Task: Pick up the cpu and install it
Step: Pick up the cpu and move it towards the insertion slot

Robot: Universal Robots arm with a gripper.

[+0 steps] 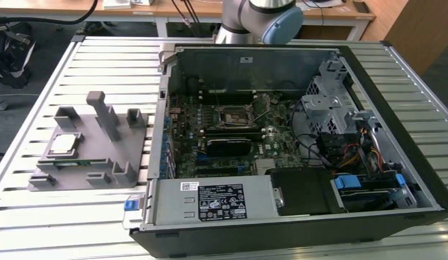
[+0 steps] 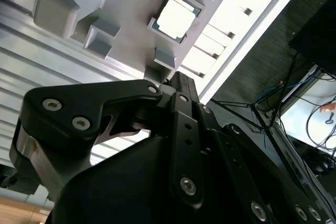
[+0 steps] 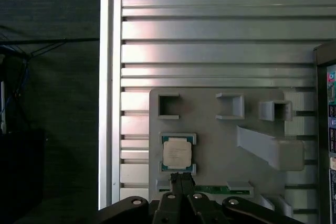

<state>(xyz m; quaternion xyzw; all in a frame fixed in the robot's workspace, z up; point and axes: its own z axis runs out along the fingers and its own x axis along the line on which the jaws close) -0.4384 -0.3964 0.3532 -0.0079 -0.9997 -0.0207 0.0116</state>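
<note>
I log the ribbed silver aluminium table, bearing an open black tower computer case well away from the fingers and a grey moulded plastic fixture block close ahead of them. Next, the black two-finger gripper, its fingers clenched together on nothing. Last, the cpu, a small flat square chip with a silver metal top, lying in its fixture pocket just beyond the fingertips, apart from them.
</note>
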